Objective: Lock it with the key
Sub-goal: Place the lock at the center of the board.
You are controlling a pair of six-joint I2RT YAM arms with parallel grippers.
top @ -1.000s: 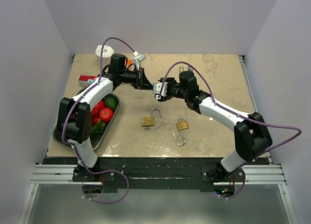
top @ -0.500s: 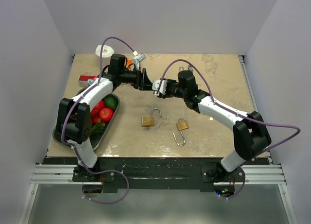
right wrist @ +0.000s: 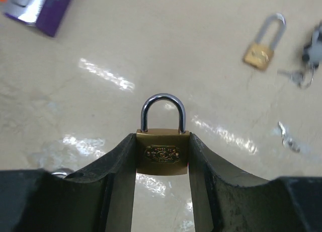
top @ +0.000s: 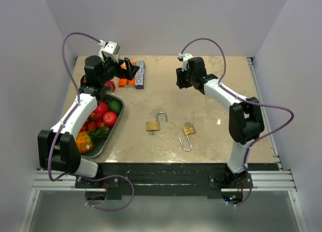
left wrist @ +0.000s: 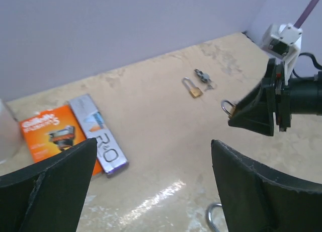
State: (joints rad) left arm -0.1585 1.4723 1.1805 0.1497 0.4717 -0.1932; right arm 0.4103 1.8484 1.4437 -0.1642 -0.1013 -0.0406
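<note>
Now the right gripper point(right wrist: 161, 141) clamps the brass padlock point(right wrist: 162, 154) shackle-forward, the key bunch point(right wrist: 310, 54) lying ahead of that padlock, well apart from the wide-open, empty left gripper point(left wrist: 153, 142)

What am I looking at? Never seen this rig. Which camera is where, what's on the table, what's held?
Two robot arms, each with a two-finger gripper, are bolted at the table's near edge. The wide picture is from a fixed camera above and behind them. The other two are from cameras on the wrists, so the dark shapes at the bottom are each arm's own fingers. The right gripper clamps a small brass padlock by its body. The left gripper is open, holding nothing. On the table lie a loose padlock, a second loose padlock, a tray of fruit, an orange razor pack, a purple box, and farther back a far padlock beside some keys.
</note>
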